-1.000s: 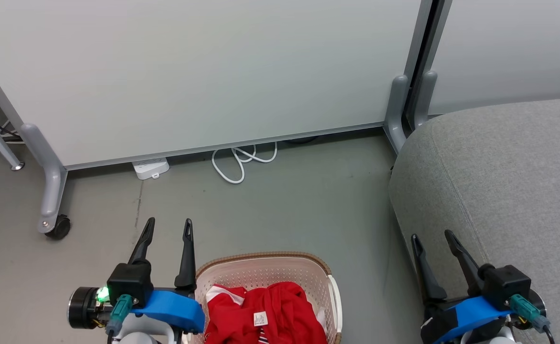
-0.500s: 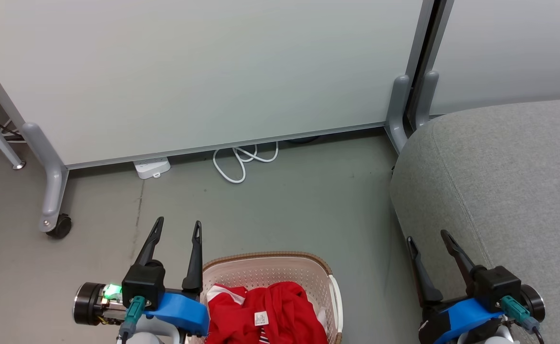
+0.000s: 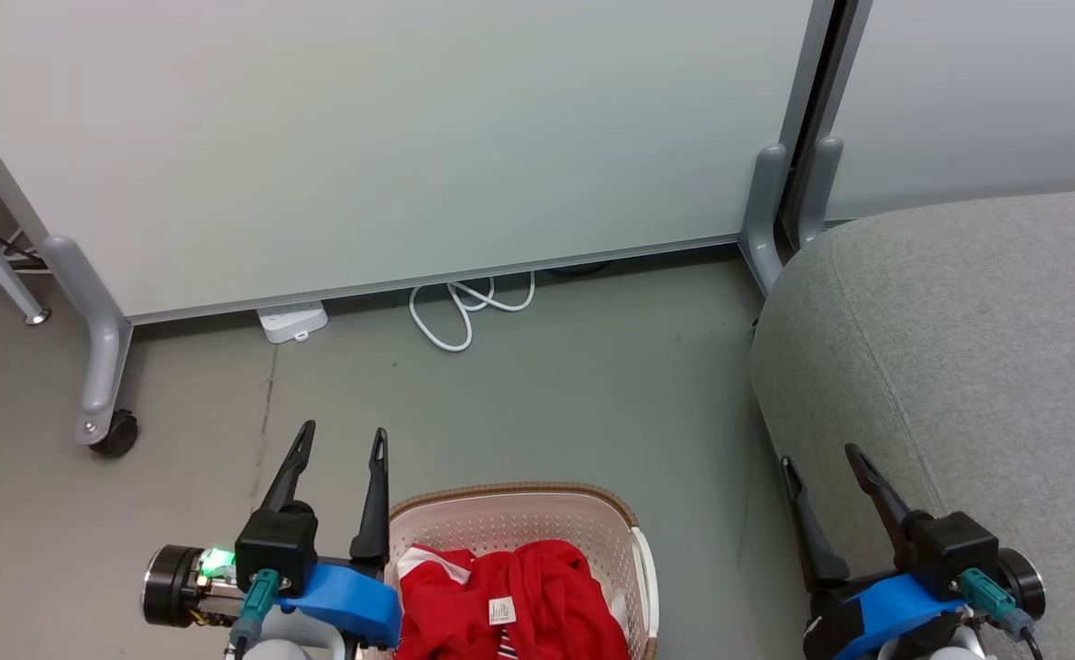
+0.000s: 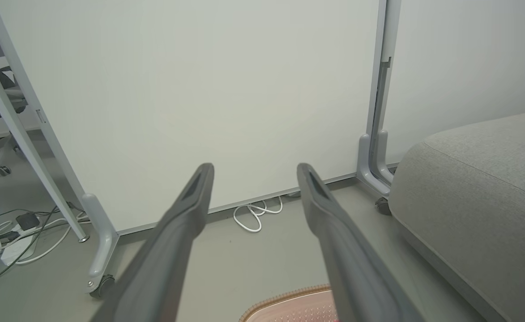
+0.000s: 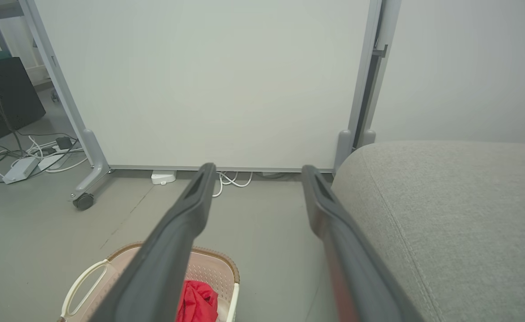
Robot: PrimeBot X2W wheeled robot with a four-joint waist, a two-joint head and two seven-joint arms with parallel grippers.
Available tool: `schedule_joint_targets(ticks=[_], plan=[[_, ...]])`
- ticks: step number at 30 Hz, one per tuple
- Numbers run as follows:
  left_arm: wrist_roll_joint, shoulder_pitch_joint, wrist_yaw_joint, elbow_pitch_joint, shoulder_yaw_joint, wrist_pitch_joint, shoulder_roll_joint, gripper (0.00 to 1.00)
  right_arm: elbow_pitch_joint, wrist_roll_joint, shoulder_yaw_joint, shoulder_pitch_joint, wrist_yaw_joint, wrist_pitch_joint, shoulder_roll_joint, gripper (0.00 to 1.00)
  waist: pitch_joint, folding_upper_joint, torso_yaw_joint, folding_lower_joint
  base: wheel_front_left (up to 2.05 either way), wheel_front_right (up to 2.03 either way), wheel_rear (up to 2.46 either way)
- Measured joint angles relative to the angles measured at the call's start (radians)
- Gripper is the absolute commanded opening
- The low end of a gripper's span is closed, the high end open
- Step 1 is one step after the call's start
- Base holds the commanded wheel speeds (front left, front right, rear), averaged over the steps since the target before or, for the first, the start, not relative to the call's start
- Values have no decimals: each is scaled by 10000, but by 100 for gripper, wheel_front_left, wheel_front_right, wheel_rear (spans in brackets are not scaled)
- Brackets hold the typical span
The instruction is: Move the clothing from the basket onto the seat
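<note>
Head view first: the laundry basket [image 3: 510, 490] sits on the floor at 6 o'clock, cut off by the bottom edge, and the red clothing [image 3: 519, 596] is piled inside it with a small white label showing on top. The grey seat [image 3: 959, 348] takes up the 3 to 4 o'clock side, well apart from the basket, with nothing red on it. The left gripper [image 3: 344, 431] is at 7 o'clock, just beside the basket's left rim, with its fingers spread wide and nothing between them. The right gripper [image 3: 819, 456] is at 5 o'clock by the seat's left edge, also spread wide and empty. Up at 12 o'clock there's a white partition panel [image 3: 409, 137], and a power strip [image 3: 291, 322] and a looped white cable [image 3: 464, 312] lie at its foot.

Left wrist view: the left gripper [image 4: 254, 169] has both fingers wide apart, holding nothing. A bit of the basket's brown rim [image 4: 284, 297] peeks in at 6 o'clock and the seat [image 4: 481, 188] sits at 4 o'clock.

Right wrist view: the right gripper [image 5: 258, 168] is gaping too, with nothing in it. The basket [image 5: 208, 268] is at 7 o'clock with the clothing [image 5: 197, 302] inside, and the seat [image 5: 446, 205] is at 4 o'clock.
</note>
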Motion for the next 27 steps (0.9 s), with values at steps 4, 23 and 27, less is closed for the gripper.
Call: schedule_joint_targets(ticks=[4, 23, 27], plan=[[65, -51, -171, 140, -90, 0, 6, 100, 10, 10, 17, -10, 0, 2, 0, 100, 43, 0, -8, 1, 0, 0, 0], [546, -2623, -961, 2679, -1659, -12, 742, 100, -171, 13, 314, -904, 0, -6, -6, 100, 1590, -1, -579, 1, 0, 0, 0], [617, -3294, -970, 3507, -2180, -12, 1024, 100, -274, 42, 355, -1276, 0, -8, -8, 100, 2239, 0, -763, 1, 0, 0, 0]])
